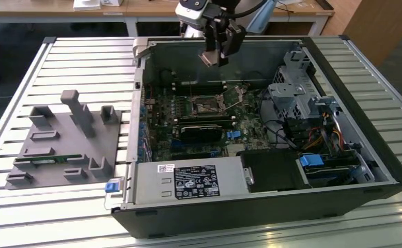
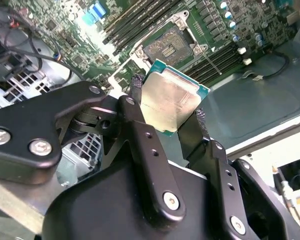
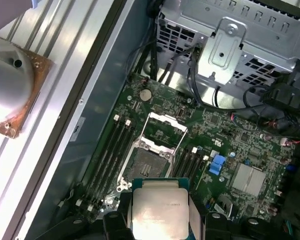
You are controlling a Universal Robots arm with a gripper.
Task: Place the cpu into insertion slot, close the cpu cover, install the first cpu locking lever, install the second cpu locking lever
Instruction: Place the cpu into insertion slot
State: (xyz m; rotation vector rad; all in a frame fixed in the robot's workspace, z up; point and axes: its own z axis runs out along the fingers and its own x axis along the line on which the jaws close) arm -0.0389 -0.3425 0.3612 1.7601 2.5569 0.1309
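Exterior view: my jaws hang high over the open computer case (image 1: 256, 214), clamped on the cpu (image 1: 209, 58), well above the insertion slot (image 1: 206, 107). Second wrist view: the cpu (image 2: 172, 102) is pinched by two opposite edges, I judge to leave its underside free for seating. First wrist view: the cpu cover (image 3: 165, 131) stands open and the insertion slot (image 3: 149, 165) is bare, with the cpu not yet placed.

Exterior view: high, well back, looking down into the open black computer case (image 1: 256, 219). Both wrist views sit close above, sharing its square metal-framed socket (image 1: 206, 107) (image 2: 167, 47) (image 3: 147, 165).
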